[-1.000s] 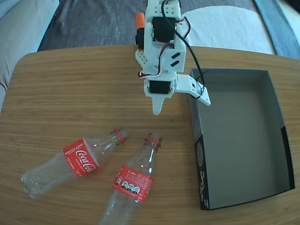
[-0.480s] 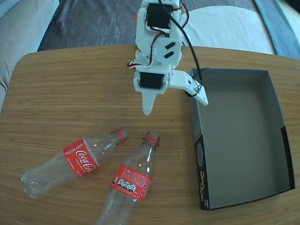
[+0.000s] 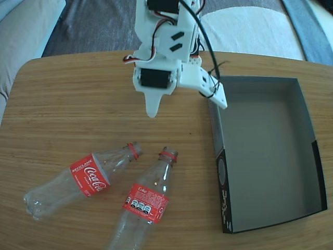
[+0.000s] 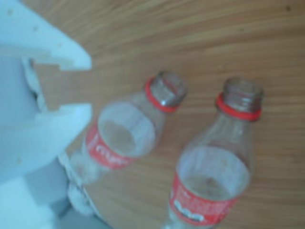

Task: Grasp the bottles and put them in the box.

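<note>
From my remote station, the fixed view shows my gripper (image 3: 184, 105) nearly closed and empty, now higher and further left than a second ago. Both bottles lie capless on the wooden table (image 3: 62, 99), outside the box (image 3: 270, 156): the left bottle (image 3: 83, 178) unmoved, the right bottle (image 3: 143, 205) turned slightly, its neck now further left.

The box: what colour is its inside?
Grey inside the box, with black outer sides; it shows best in the fixed view.
</note>
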`<state>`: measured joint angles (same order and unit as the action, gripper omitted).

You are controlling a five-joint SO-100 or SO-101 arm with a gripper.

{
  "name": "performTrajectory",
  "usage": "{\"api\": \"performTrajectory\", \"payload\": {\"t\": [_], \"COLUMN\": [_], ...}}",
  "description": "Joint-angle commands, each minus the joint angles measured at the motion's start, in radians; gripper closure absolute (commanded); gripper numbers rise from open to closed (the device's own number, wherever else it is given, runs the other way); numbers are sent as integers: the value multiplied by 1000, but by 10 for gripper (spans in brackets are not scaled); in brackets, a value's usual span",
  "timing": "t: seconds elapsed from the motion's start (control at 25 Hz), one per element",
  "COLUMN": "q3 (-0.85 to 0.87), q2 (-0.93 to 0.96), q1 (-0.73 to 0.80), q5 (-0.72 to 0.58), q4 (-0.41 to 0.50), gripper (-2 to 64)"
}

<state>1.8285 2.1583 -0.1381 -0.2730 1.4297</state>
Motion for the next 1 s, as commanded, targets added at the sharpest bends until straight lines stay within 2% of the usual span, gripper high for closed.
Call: {"api": "performTrajectory", "payload": {"t": [0.0,0.12,0.48,0.64,0.8,0.96], "q3": [-92,-133,-235,-331,-439,-499], "q2": [3,3,-6,-104,-199,-236], "q1": [-8,-8,3,5,17,112], "q5": [-81,-158,-638,-811,-896,-907], "q4": [34,72,123,167,195,195], "gripper": [565,565,565,565,565,565]}}
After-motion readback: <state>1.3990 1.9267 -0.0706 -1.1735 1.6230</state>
